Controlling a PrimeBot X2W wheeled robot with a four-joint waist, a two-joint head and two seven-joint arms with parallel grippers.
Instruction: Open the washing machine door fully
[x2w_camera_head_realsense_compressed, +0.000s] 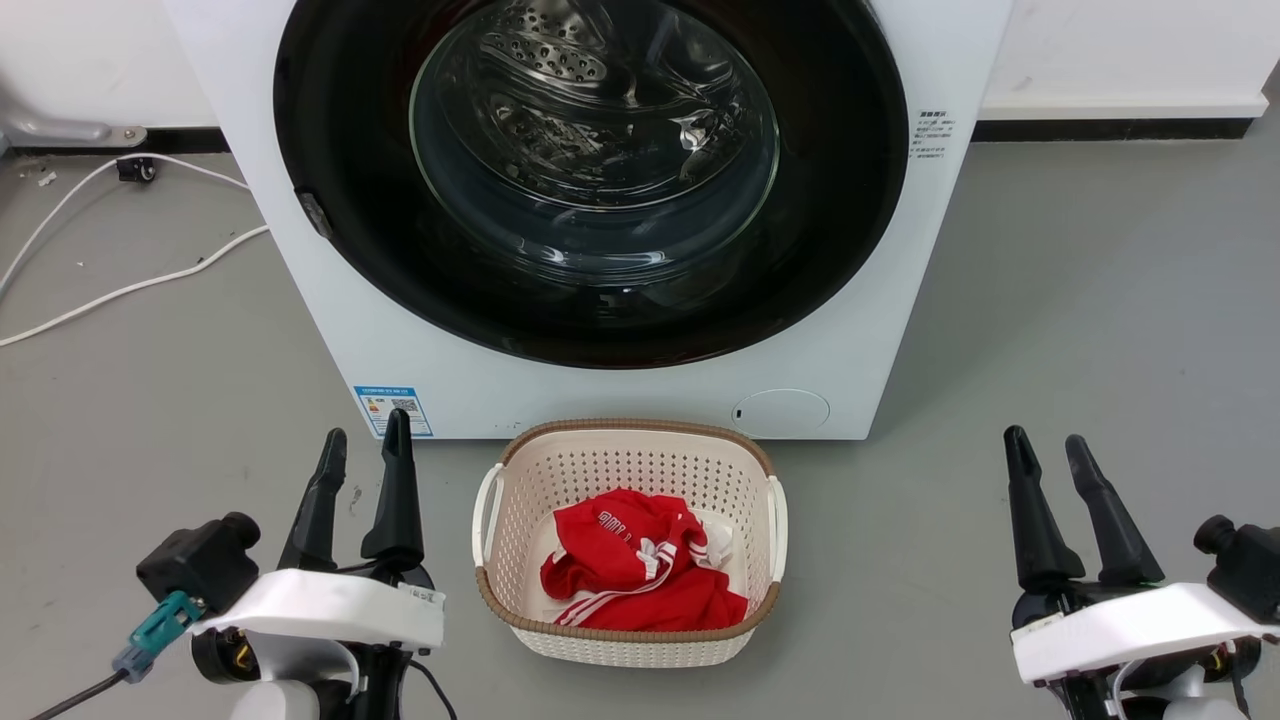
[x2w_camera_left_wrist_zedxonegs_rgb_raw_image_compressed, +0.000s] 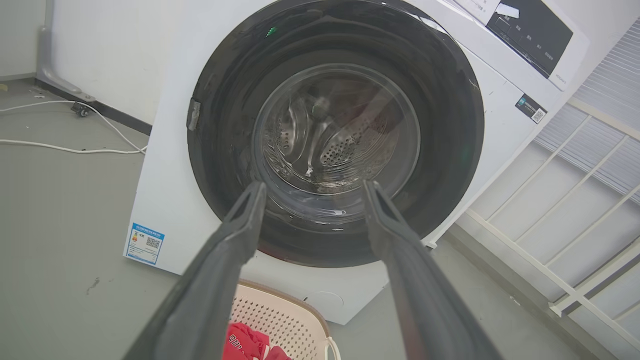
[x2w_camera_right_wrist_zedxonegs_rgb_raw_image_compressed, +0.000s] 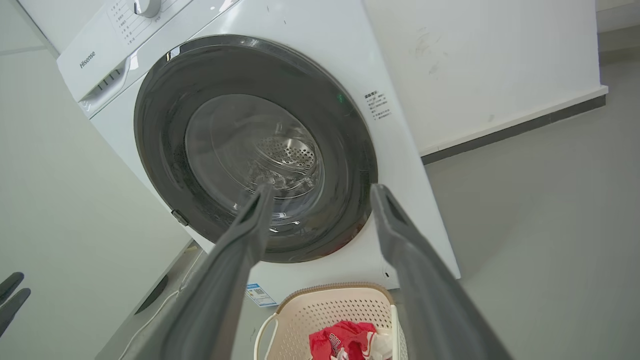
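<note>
Grey floor (x2w_camera_head_realsense_compressed: 1100, 300), washing machine door (x2w_camera_head_realsense_compressed: 830, 200) glossy black and closed; left gripper (x2w_camera_head_realsense_compressed: 366, 428), right gripper (x2w_camera_head_realsense_compressed: 1045, 438) parted.

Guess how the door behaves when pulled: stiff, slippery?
Likely rigid: the door is a broad black ring around a glass bowl, so should swing as one piece. Probably slippery: its face is glossy; the small grey tab at its left edge looks the likeliest purchase.
</note>
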